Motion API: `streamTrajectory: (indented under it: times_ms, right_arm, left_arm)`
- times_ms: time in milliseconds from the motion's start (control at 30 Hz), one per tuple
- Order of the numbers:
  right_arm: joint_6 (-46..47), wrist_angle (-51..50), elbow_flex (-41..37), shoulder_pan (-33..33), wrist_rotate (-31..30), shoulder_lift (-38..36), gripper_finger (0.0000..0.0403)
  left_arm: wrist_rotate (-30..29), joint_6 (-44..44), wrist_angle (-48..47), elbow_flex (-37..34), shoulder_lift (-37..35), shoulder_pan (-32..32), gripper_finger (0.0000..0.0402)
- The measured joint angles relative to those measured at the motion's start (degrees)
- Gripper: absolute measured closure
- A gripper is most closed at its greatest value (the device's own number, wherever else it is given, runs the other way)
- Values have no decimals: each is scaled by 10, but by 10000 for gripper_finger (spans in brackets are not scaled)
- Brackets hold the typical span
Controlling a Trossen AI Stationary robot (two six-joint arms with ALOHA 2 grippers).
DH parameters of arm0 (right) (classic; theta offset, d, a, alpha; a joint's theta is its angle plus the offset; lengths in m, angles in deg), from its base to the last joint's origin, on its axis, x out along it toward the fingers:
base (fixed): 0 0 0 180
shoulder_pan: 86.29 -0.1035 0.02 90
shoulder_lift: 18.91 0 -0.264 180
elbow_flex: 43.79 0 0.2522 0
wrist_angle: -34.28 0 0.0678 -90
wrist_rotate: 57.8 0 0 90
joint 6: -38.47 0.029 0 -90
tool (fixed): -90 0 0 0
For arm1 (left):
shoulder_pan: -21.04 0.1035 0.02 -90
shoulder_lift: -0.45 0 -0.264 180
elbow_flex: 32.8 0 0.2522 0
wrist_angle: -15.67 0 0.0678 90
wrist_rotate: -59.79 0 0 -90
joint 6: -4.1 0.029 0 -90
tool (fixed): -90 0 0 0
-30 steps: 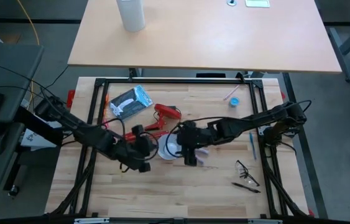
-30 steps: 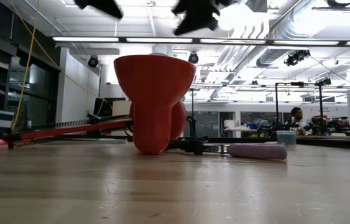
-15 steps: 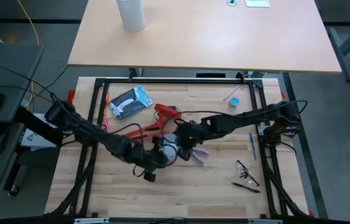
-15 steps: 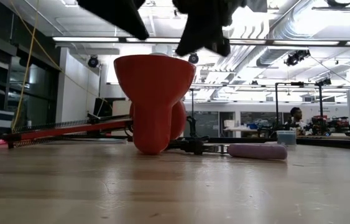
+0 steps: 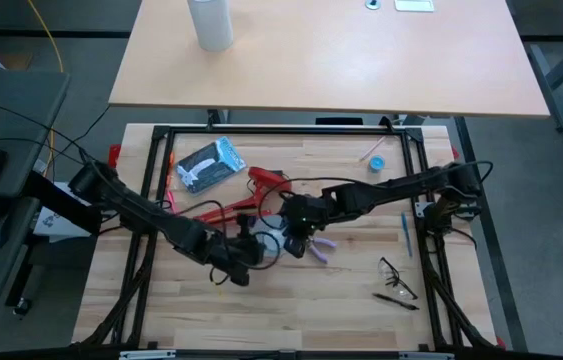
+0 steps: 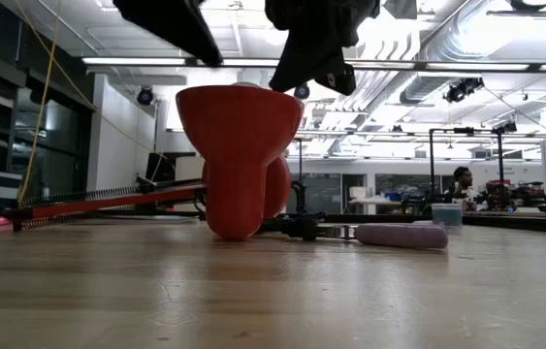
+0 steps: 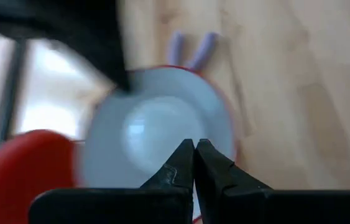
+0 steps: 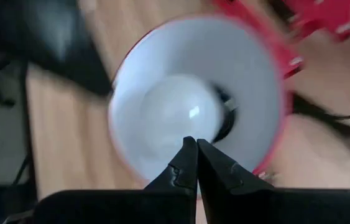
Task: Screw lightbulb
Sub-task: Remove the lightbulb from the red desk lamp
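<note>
A red lamp lies on the table, its shade standing with the open mouth up. The white lightbulb sits inside the silver-lined shade. My left gripper is shut just above the shade's near-left rim. My right gripper is shut above the shade's right side, its tips over the bulb's edge. In the low view both show as dark shapes over the shade; the right one hangs lower. My right gripper's shut fingers point down and reach about the height of the shade's rim. Whether they touch the shade or the lightbulb, I cannot tell. My left gripper touches nothing that shows.
The lamp's red arm and clamp stretch toward the far left. A pair of purple-handled pliers lies right of the shade. Farther off lie a grey bag, a blue round object, a blue pen and glasses.
Both grippers have come down toward the lamp shade. My left gripper has also gone toward the table's right edge, closing in on the shade's rim. My right gripper has shifted a little toward the far edge, over the shade.
</note>
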Motion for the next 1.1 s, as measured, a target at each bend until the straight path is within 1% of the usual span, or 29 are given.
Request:
streamTrajectory:
  times_ms: [100,233,300,400,467,567,700,800,933,1100]
  right_arm:
    - [-12,-1,0,-15,24,0,403]
    - [-13,9,0,-43,26,0,403]
    - [0,31,0,-58,15,0,403]
    - [30,60,0,-78,-36,0,403]
    - [43,75,0,-86,-62,6,403]
    - [61,84,0,-91,-74,17,403]
    - [77,99,0,-96,-109,39,403]
    - [82,110,0,-96,-128,47,403]
    - [80,112,0,-96,-131,50,403]
    - [77,116,-1,-96,-152,50,403]
  left_arm:
    - [-38,-11,-49,1,-37,6,402]
    - [-41,-8,-91,1,-67,36,402]
    - [-25,24,-86,1,-69,57,401]
    - [29,90,-52,0,-57,91,401]
    - [44,120,-41,0,-49,109,401]
    - [56,138,-23,0,-41,129,401]
    - [119,170,-1,0,-31,146,402]
    - [146,183,11,0,-22,151,402]
    - [165,198,16,0,-8,152,402]
    - [159,202,20,0,10,152,401]
